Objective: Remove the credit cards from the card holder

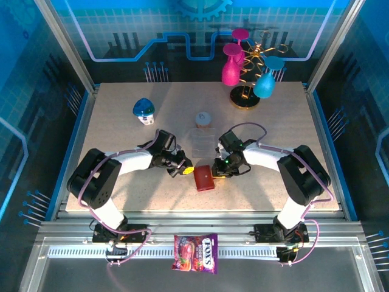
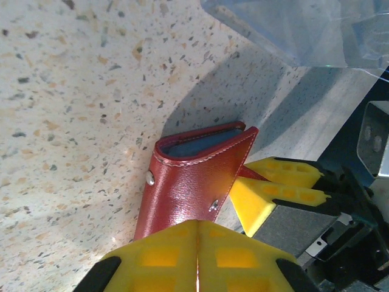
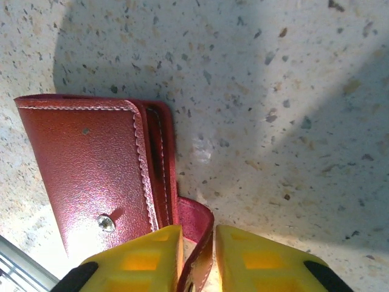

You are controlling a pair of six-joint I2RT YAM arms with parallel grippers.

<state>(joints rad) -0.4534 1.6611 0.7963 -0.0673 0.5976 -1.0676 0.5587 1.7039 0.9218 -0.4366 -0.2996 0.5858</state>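
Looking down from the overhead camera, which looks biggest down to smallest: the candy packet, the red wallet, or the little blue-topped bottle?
1. candy packet, though it may lie nearer the camera.
2. red card holder and blue-topped bottle: they look about alike, so no ranking.

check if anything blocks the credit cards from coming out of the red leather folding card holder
Only the red leather folding card holder itself: it lies folded, its cover over the blue card edges inside. The right gripper straddles its snap tab. No other object on the speckled table touches it.
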